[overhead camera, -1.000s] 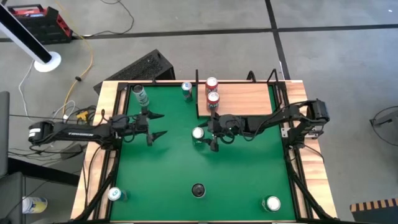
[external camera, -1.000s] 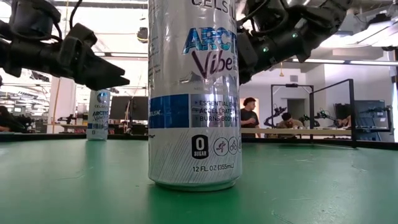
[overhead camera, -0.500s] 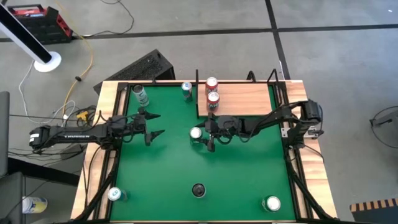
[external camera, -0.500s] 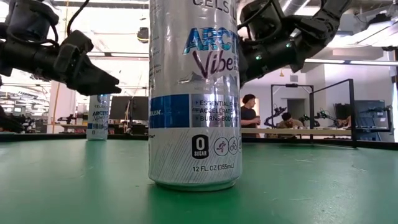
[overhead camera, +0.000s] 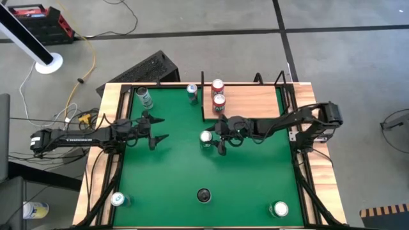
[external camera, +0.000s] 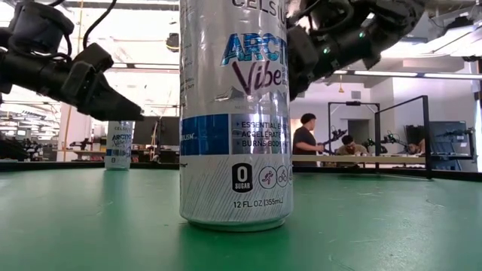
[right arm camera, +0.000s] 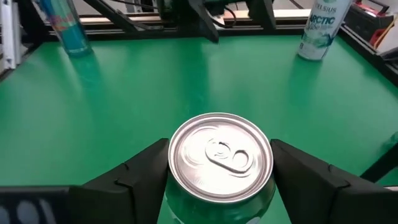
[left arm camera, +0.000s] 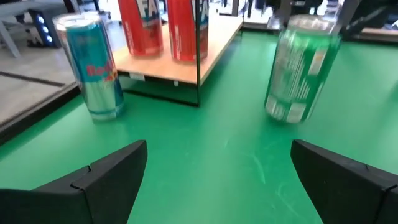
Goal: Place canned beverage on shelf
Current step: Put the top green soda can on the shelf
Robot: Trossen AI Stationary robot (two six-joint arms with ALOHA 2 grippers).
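Note:
A green can [overhead camera: 206, 136] stands mid-table between the fingers of my right gripper [overhead camera: 216, 137], which is shut on it; its silver top shows in the right wrist view [right arm camera: 219, 155] and its side in the left wrist view [left arm camera: 301, 68]. The shelf [overhead camera: 252, 102], a light-wood platform with black posts, stands at the far right and carries two red cans [overhead camera: 218, 94]. My left gripper [overhead camera: 160, 128] is open and empty over the table's left half, its fingers pointing toward the green can. My right gripper pinches the green can between its two fingers, one on each side of the can's wall just below the top rim [right arm camera: 171, 163]. The fingers come from the table's right, slanting down. The can is about upright; whether its base is off the table I cannot tell.
A blue can [overhead camera: 192, 91] stands on the table just left of the shelf. A white-and-blue can [overhead camera: 146, 97] stands at the far left, and cans stand at both near corners [overhead camera: 118, 199] [overhead camera: 279, 208]. A tall silver can [external camera: 235, 113] fills the low view.
My right gripper has shifted a little toward the table's left edge and then back toward the right, with the green can staying between its fingers. My left gripper has sunk slightly and stays open.

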